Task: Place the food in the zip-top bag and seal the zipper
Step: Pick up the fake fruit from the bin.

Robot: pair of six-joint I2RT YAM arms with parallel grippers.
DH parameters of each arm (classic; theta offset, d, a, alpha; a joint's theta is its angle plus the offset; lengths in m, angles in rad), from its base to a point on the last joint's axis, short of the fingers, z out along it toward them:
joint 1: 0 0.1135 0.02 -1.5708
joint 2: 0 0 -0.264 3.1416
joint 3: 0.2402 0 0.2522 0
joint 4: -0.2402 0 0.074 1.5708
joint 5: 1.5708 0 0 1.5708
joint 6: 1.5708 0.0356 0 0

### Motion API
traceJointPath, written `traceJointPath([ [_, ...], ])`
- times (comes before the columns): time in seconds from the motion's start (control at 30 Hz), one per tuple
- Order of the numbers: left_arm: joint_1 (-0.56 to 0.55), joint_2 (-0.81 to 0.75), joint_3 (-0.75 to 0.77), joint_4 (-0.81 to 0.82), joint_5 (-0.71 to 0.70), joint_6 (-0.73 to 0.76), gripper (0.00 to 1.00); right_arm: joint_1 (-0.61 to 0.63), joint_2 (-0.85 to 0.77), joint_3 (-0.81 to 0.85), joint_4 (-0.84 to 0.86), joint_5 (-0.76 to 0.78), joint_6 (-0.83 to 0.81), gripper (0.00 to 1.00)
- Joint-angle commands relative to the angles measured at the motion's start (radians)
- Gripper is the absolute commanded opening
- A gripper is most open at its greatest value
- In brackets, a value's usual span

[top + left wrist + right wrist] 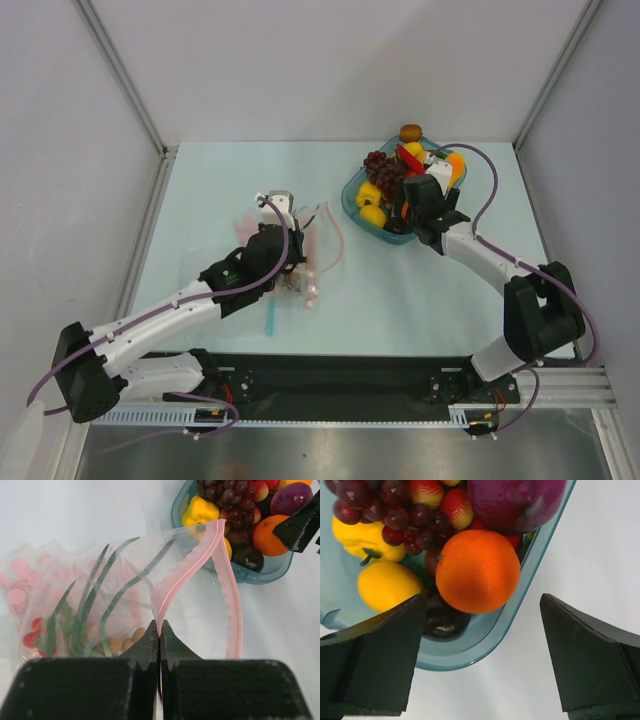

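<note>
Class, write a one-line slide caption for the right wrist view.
The open right gripper hovers by an orange at the edge of the teal tray.

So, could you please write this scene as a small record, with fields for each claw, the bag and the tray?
left claw: shut on the zipper at the mouth of the bag
right claw: open, holding nothing, over the orange
bag: mouth open, green stalks and some small pieces inside
zipper: not sealed
tray: holds the orange, a lemon, dark grapes and more fruit
</note>
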Motion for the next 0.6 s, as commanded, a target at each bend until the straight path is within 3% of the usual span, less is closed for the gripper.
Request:
traceJointPath([
  [0.0,0.007,-0.02,-0.005,0.04,0.003,-0.013,0.0,-0.013,0.035,0.052,0.037,0.044,0.001,0.99],
  [0.33,0.006,-0.014,-0.002,0.038,0.035,-0.029,0.0,-0.027,0.17,0.145,0.009,0.051,0.003,0.94],
  [0.53,0.006,-0.014,0.001,0.035,0.038,-0.029,0.0,-0.049,0.186,0.155,-0.012,0.002,0.041,0.84],
  [0.57,0.006,-0.014,0.001,0.033,0.038,-0.029,0.0,-0.05,0.181,0.153,-0.014,-0.002,0.049,0.79],
])
